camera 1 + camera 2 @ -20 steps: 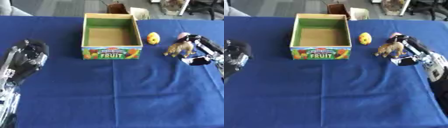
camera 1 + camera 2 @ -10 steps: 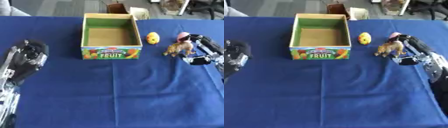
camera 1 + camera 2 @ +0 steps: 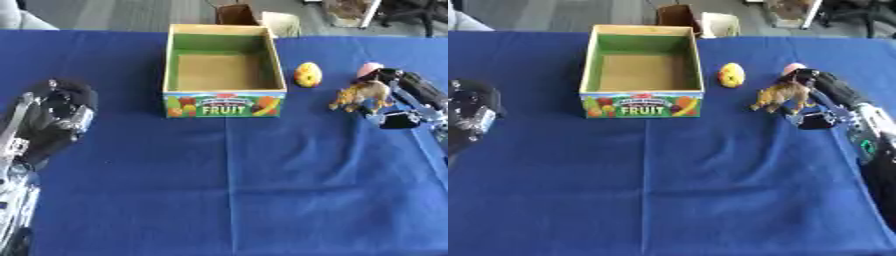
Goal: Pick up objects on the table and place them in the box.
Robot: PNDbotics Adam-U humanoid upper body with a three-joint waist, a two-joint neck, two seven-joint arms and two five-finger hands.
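At three o'clock of the box (image 3: 224,70), the right hand (image 3: 404,98) curls around a brown animal toy (image 3: 360,95) on the bench (image 3: 227,190); the left hand (image 3: 54,112) rests at nine o'clock, fingers curled on nothing.

A blue-clothed table (image 3: 227,190) carries an open box (image 3: 224,104), a yellow fruit (image 3: 307,74) and a brown animal toy (image 3: 360,95).
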